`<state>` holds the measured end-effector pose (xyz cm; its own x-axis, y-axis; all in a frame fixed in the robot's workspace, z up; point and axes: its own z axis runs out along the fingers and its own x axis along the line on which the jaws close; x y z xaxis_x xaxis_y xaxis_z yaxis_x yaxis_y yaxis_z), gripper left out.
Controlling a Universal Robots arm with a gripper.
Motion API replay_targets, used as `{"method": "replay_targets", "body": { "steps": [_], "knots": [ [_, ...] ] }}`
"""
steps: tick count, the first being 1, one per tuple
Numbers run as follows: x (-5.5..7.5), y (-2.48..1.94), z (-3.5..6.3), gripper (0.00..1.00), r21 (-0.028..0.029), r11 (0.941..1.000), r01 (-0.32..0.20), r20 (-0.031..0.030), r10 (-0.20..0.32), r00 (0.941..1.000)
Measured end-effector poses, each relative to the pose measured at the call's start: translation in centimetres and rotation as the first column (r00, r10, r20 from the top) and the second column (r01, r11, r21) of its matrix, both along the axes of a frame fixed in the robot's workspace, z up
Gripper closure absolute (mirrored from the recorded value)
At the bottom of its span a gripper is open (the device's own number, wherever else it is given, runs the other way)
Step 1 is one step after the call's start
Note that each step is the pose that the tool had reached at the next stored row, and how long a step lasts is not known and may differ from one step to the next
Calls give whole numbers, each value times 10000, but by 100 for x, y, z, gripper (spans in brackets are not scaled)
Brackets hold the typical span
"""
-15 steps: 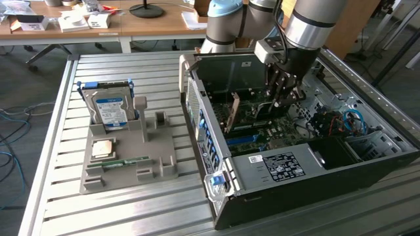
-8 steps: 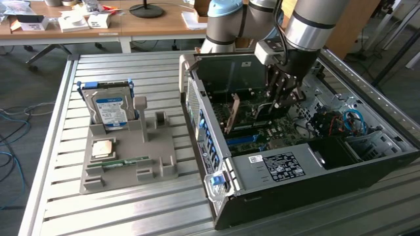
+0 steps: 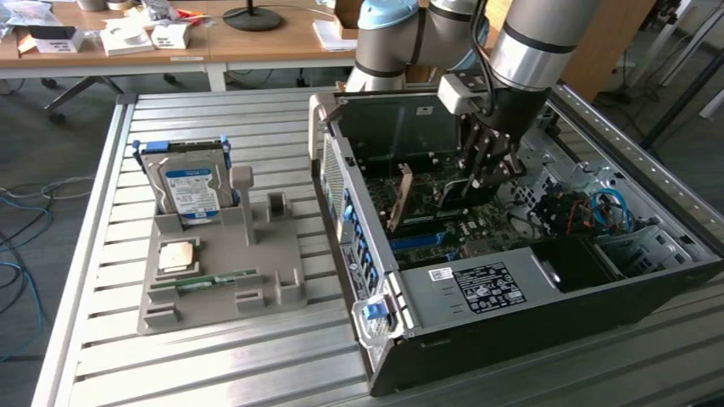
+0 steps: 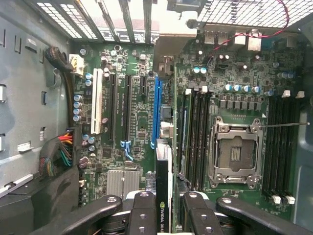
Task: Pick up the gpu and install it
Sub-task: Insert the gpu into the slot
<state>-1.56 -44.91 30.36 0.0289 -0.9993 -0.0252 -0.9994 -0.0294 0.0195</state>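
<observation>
My gripper [image 3: 489,176] reaches down into the open computer case [image 3: 498,339], shut on the gpu [image 3: 443,197]. The card hangs on edge just above the motherboard. Its tan bracket [image 3: 398,199] points toward the case's rear wall. In the wrist view the gpu [image 4: 164,186] runs edge-on between the two black fingers [image 4: 145,215], with an NVIDIA label on its upper edge. It hangs alongside the long blue slot [image 4: 156,107], a little to that slot's side. The bracket end [image 4: 166,63] lies near the rear vents. I cannot tell whether the card touches the slot.
On the exterior view's left, a grey fixture [image 3: 226,280] holds an upright hard drive [image 3: 192,191], a green memory stick [image 3: 203,280] and a small chip [image 3: 179,254]. Around the card are the CPU socket [image 4: 234,154], memory slots [image 4: 198,132], a heatsink [image 4: 122,181] and cable bundles [image 4: 61,152].
</observation>
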Motion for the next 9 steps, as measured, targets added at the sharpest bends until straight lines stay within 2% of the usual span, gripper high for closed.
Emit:
{"method": "replay_targets", "body": {
  "steps": [9],
  "knots": [
    [-51, 0, -13, 74, 4, 10000, -1, 2, 1, 10000]
  ]
}}
